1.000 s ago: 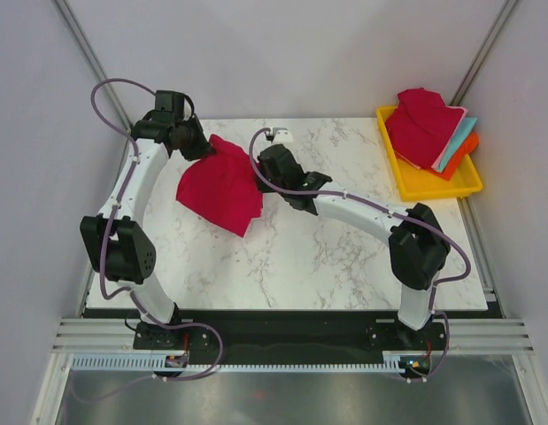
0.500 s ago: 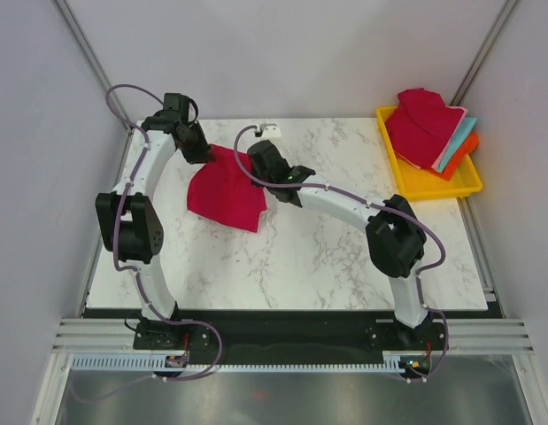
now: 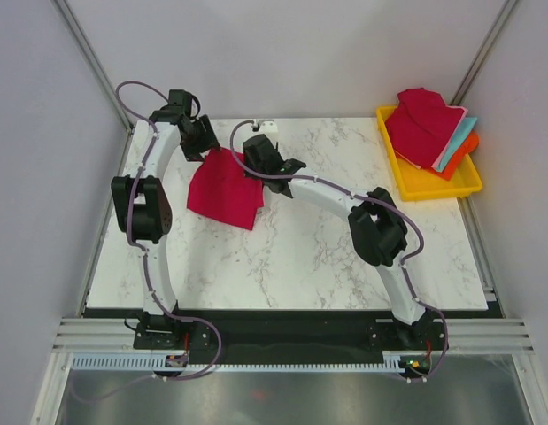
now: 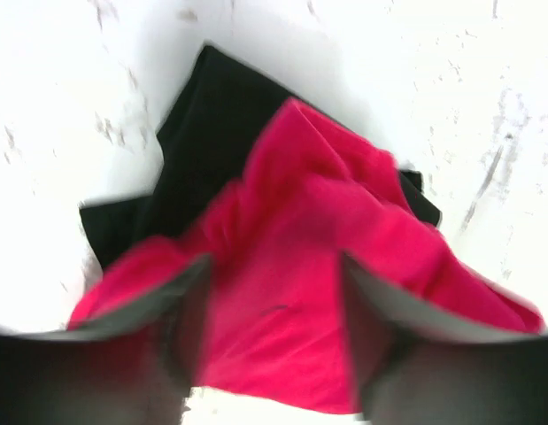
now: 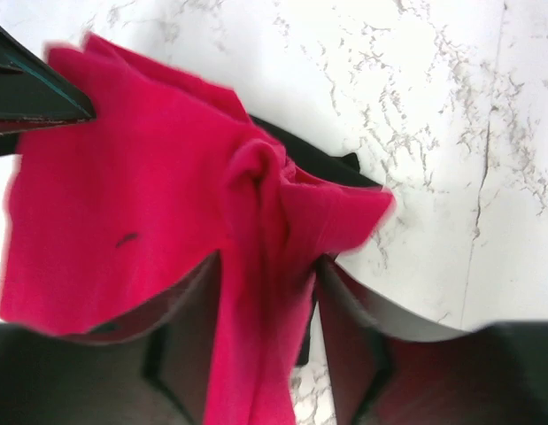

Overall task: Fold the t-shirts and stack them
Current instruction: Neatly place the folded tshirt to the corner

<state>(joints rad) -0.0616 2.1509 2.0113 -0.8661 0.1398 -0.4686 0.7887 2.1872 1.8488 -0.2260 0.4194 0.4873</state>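
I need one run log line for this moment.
red t-shirt: on black t-shirt | left pincer: open above it | right pincer: red fold between jaws, grip unclear

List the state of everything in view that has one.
left claw: open, over the red t-shirt.
right claw: jaws apart, red cloth running between them; grip unclear.
red t-shirt: rumpled, lying over the black t-shirt.
black t-shirt: flat on the table, mostly covered.
yellow tray: holds a pile of shirts, red on top, teal and orange edges showing beneath.
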